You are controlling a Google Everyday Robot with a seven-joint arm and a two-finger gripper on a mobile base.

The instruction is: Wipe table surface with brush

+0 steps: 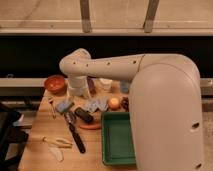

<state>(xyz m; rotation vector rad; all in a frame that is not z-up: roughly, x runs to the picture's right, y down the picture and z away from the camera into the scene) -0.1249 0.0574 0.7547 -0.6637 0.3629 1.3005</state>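
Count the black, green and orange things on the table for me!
Black: 2, brush and block
Green: 1, tray
Orange: 3, bowl, fruit, carrot-like stick
Total: 6
Gripper: hangs over the back of the table surface, beside the bowl.

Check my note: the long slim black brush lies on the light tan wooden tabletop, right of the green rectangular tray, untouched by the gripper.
One thing is wrong: the side. The camera view shows the brush lying on the tabletop to the left of the green tray, not the right. It is untouched by the gripper, which hangs from the white arm nearer the table's back.
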